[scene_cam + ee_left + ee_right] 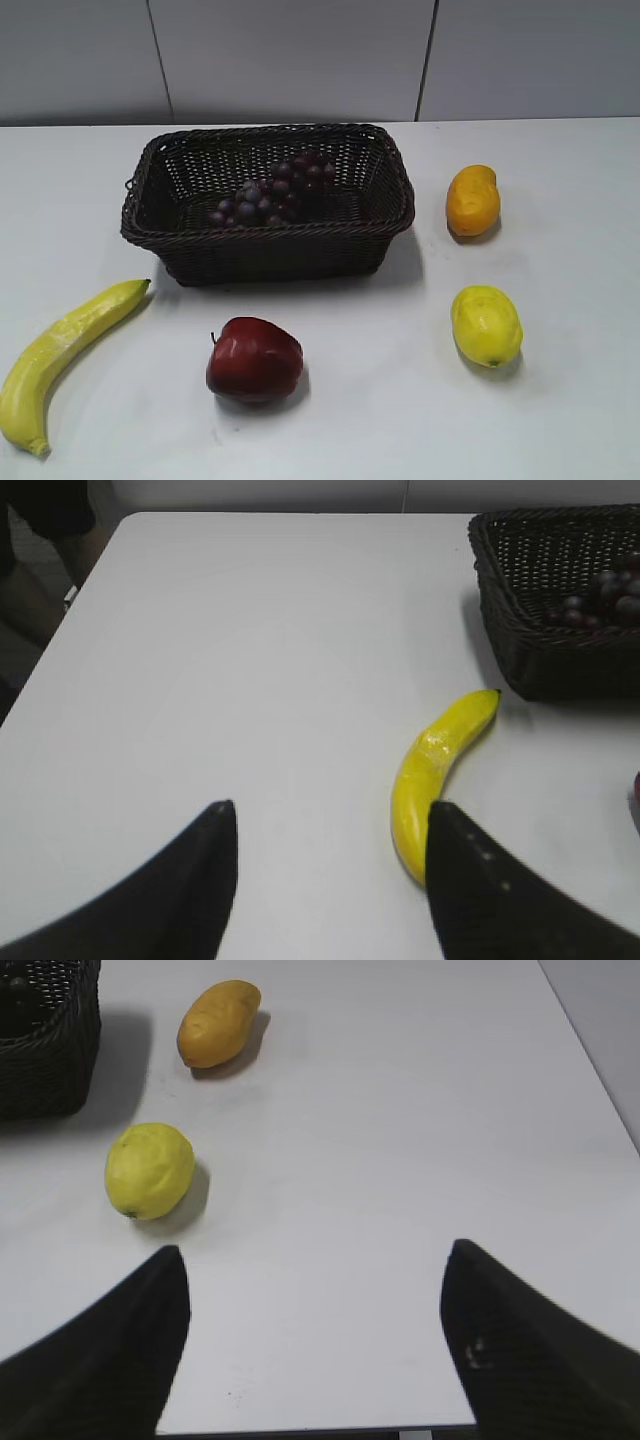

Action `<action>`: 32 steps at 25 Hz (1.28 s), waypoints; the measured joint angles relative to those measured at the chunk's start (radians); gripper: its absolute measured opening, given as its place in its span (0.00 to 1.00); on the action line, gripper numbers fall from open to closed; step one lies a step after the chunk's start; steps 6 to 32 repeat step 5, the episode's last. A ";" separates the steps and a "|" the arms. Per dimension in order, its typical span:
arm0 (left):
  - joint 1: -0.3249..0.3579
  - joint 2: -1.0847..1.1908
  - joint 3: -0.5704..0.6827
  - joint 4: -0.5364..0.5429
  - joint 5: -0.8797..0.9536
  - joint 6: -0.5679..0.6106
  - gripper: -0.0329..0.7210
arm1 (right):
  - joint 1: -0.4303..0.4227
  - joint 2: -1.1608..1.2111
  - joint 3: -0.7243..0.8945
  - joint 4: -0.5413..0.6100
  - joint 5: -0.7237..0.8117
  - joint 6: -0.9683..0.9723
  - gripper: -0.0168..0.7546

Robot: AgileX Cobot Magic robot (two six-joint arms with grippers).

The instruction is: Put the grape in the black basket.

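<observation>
The grape point(273, 190), a long bunch of dark purple berries, lies inside the black basket point(265, 238) on the white table. It also shows in the left wrist view point(605, 597), within the basket point(530, 630). Neither gripper shows in the exterior view. My left gripper point(330, 815) is open and empty above the table, left of the basket, with its right finger in front of the banana point(437, 765). My right gripper point(315, 1260) is open and empty above the table's front edge, right of the basket's corner point(50, 1050).
A banana point(62, 350) lies front left, a red apple point(253, 359) in front of the basket. An orange mango-like fruit point(472, 200) and a yellow lemon point(486, 325) lie to the right, also in the right wrist view point(218, 1022) point(150, 1170).
</observation>
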 joint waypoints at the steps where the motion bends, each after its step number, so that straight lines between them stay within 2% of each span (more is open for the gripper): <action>1: -0.005 0.000 0.000 0.000 0.000 0.000 0.79 | 0.000 0.000 0.000 0.000 0.000 0.000 0.79; 32: -0.013 0.000 0.000 0.000 0.000 0.000 0.79 | 0.000 0.000 0.000 0.000 0.000 0.000 0.79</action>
